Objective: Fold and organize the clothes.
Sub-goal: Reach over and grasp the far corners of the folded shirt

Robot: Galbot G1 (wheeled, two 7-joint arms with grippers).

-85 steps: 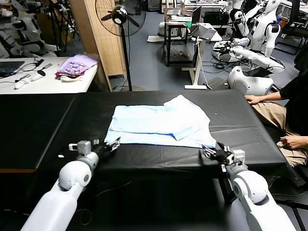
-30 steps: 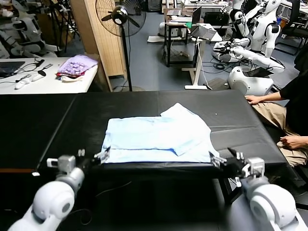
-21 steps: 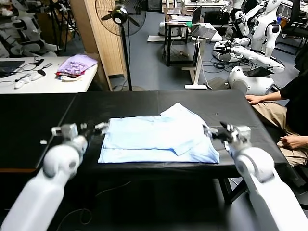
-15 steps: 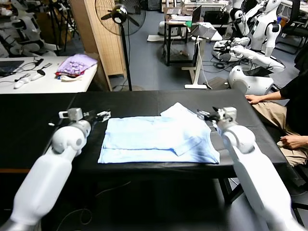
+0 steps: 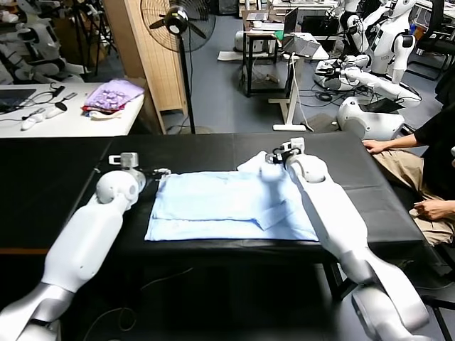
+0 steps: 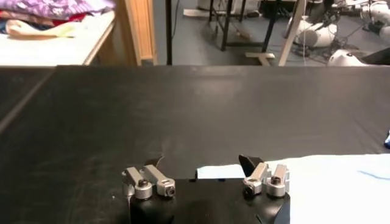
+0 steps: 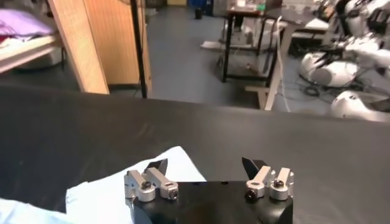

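The clothes, a pale light-blue T-shirt (image 5: 227,202), lie flat and partly folded on the black table (image 5: 64,177), their front hem near the table's near edge. My left gripper (image 5: 158,172) hovers open at the shirt's far left corner. In the left wrist view the left gripper (image 6: 201,164) frames that corner of the T-shirt (image 6: 332,182), nothing held. My right gripper (image 5: 274,155) is open over the far right sleeve. In the right wrist view the right gripper (image 7: 205,164) has the sleeve tip of the T-shirt (image 7: 116,192) under one finger, nothing gripped.
A white side table (image 5: 64,121) at the far left carries a purple-lilac cloth bundle (image 5: 112,96). A standing fan (image 5: 178,21) and a wooden panel (image 5: 153,57) stand behind. A seated person (image 5: 434,163) is at the table's right end. Other robots (image 5: 377,50) are parked beyond.
Both arms have swung from the near edge of the table out to the shirt's far corners, the left jaws staying open and the right opening wider. The shirt has not moved in the last half second.
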